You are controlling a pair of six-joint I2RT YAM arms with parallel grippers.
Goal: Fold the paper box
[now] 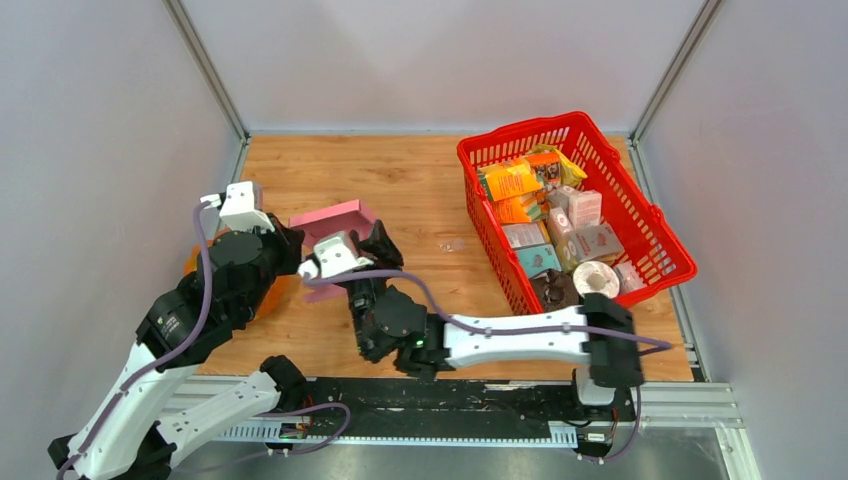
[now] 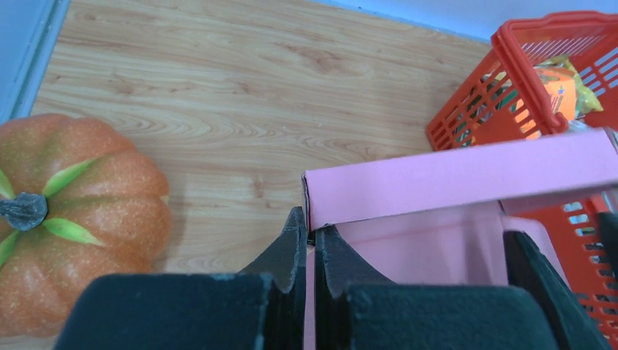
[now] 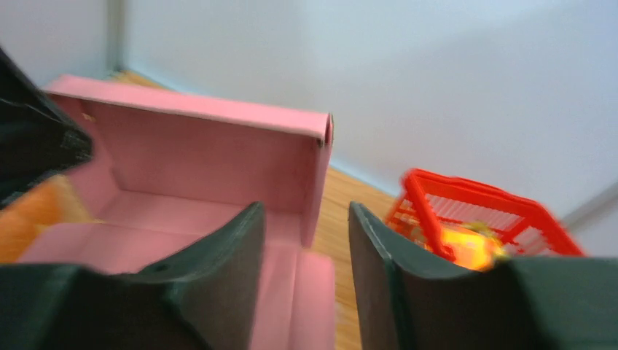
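Left tool [image 2: 310, 226] pinching paper box [image 2: 452, 175], right tool [image 3: 306, 219] parted, red basket [image 1: 520, 130] labels unreadable

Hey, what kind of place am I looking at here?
Probably a robot test cell in a lab: a wooden tabletop boxed in by plain panels, with staged props, a red basket of groceries and a pumpkin.

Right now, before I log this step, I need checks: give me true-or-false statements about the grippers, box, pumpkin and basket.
The left gripper is shut on a wall of the paper box. True.
The right gripper is clamped shut. False: its jaws stand apart.
The pumpkin sits in the red basket. False: it rests on the table.
The red basket holds groceries. True.
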